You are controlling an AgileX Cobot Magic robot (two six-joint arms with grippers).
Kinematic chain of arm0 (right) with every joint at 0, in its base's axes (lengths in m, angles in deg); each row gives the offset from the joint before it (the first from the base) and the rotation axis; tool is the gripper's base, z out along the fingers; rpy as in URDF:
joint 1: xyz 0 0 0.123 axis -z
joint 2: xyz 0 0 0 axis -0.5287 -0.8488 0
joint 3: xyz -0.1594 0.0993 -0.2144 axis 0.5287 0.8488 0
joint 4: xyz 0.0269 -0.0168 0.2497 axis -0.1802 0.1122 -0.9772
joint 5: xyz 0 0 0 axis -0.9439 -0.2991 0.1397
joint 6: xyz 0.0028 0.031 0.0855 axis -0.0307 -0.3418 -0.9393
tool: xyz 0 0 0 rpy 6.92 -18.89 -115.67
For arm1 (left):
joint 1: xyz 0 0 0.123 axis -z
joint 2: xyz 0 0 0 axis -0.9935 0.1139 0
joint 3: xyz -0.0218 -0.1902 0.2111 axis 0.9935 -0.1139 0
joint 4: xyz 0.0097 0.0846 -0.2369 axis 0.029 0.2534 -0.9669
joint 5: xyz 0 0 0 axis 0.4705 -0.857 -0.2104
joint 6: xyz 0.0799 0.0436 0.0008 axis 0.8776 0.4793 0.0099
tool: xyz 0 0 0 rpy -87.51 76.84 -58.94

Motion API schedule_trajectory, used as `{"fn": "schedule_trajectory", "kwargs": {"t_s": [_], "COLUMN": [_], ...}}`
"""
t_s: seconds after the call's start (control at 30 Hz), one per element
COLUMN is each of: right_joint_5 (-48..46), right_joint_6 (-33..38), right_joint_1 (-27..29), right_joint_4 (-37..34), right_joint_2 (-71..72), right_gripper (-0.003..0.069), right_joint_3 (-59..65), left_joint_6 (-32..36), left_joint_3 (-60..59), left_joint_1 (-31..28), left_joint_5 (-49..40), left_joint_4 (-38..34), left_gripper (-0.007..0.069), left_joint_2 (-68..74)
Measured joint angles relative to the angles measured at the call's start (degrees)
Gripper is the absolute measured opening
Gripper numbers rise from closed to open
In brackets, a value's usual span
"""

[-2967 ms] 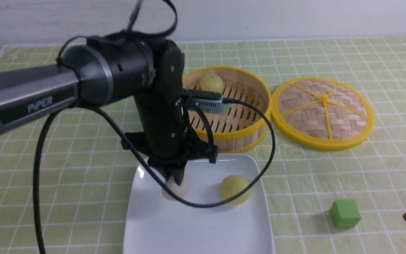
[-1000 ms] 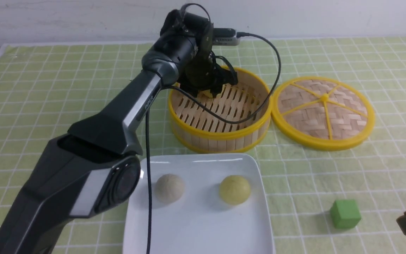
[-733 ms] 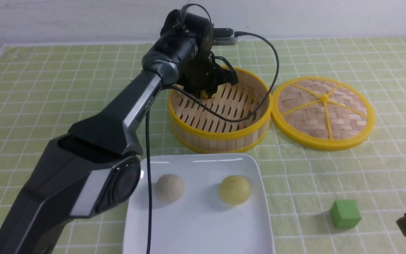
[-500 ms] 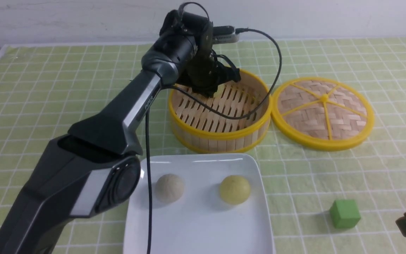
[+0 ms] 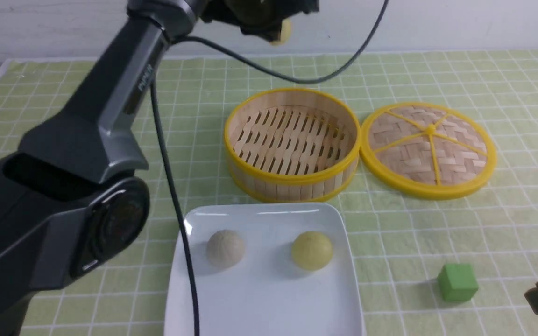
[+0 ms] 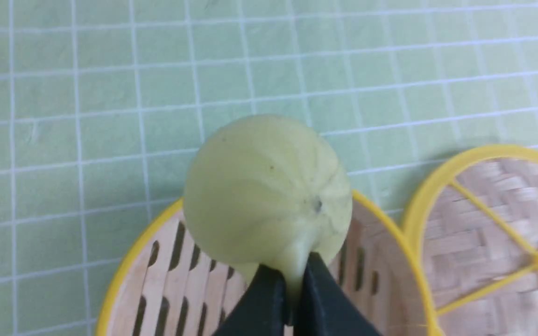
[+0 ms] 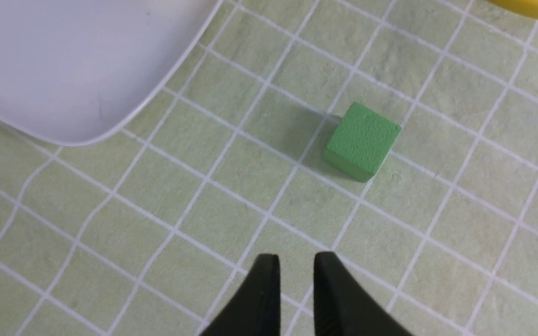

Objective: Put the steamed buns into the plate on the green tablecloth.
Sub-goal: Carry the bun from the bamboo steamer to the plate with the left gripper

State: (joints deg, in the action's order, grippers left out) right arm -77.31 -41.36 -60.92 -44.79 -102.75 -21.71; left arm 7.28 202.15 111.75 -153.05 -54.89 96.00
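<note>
Front view, nearest first: the right gripper sits low at the near right edge over the green tablecloth. Its own wrist view shows the two dark fingers a narrow slit apart, with nothing between them. The green cube lies on the cloth just ahead of it, clear of the tips.

Centre foreground: the plate – white, square, its near edge cut off by the frame – carries two of the steamed buns. The greyish-white bun is on the left and the pale yellow bun on the right. They sit side by side in the far half of the plate, apart from each other.

Just past the plate's far rim stands the bamboo steamer, its slatted floor in plain view. Its woven lid lies flat on the cloth just beside it on the right.

Farthest off, the left arm climbs from the near left corner to the top of the frame. There the left gripper holds the third bun in the air, well above the steamer and against the pale wall. In the left wrist view (looking down past the tips), the fingers are pressed together on a pinch of that bun's soft skin. The ball itself bulges out beyond them – over the steamer's rim and the cloth past it.
</note>
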Motion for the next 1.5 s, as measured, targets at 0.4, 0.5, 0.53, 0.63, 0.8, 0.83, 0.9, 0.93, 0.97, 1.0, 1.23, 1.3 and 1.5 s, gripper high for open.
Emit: {"fn": "schedule_trajectory", "kwargs": {"t_s": [0.4, 0.5, 0.53, 0.63, 0.8, 0.83, 0.9, 0.93, 0.97, 1.0, 1.23, 1.3, 1.5], "right_joint_5": [0.00, 0.00, 0.00, 0.05, 1.60, 1.99, 2.28, 2.46, 2.52, 2.64, 2.38, 0.96, -7.94], "right_joint_6": [0.00, 0.15, 0.17, 0.17, 0.23, 0.23, 0.23, 0.23, 0.23, 0.23, 0.17, 0.17, -0.25], "right_joint_1": [0.00, 0.00, 0.00, 0.00, 0.00, 0.00, 0.00, 0.00, 0.00, 0.00, 0.00, 0.00, 0.00], "right_joint_4": [-0.08, -0.08, -0.08, -0.08, -0.08, -0.08, -0.08, -0.02, 0.10, 0.30, -0.29, -0.50, -1.85], "right_joint_2": [0.00, 0.00, 0.00, 0.00, 0.00, 0.00, 0.00, 0.00, 0.00, 0.00, 0.53, 1.55, 8.85], "right_gripper": [0.0144, 0.0148, 0.0149, 0.0152, 0.0153, 0.0153, 0.0153, 0.0153, 0.0153, 0.0153, 0.0154, 0.0139, 0.0035], "right_joint_3": [0.00, 0.00, 0.00, 0.00, 0.00, 0.00, 0.00, 0.00, 0.00, 0.00, 0.00, -0.51, -4.23], "left_joint_6": [9.60, 11.82, 12.34, 13.23, 13.49, 13.60, 13.61, 13.61, 13.61, 13.61, 13.61, 13.61, 13.61], "left_joint_3": [-34.56, -52.48, -58.40, -73.26, -91.98, -97.29, -102.25, -104.71, -105.26, -106.81, -108.60, -108.60, -108.35], "left_joint_1": [0.12, 0.05, 0.05, 0.05, 0.05, 0.05, 0.05, 0.05, 0.05, 0.05, 0.05, 0.05, 0.05], "left_joint_5": [0.00, 0.00, 0.00, 0.69, 8.49, 11.50, 14.77, 16.70, 16.94, 18.31, 24.72, 26.21, 23.94], "left_joint_4": [-13.14, -12.88, -12.88, -13.21, -15.43, -15.78, -16.07, -16.30, -16.31, -16.45, -16.77, -16.77, -16.77], "left_gripper": [0.0022, 0.0023, 0.0022, 0.0022, 0.0024, 0.0025, 0.0026, 0.0026, 0.0026, 0.0027, 0.0041, 0.0062, 0.0218], "left_joint_2": [-28.41, -36.25, -38.04, -42.80, -46.45, -46.93, -47.23, -47.40, -47.40, -47.44, -47.20, -46.62, -45.58]}}
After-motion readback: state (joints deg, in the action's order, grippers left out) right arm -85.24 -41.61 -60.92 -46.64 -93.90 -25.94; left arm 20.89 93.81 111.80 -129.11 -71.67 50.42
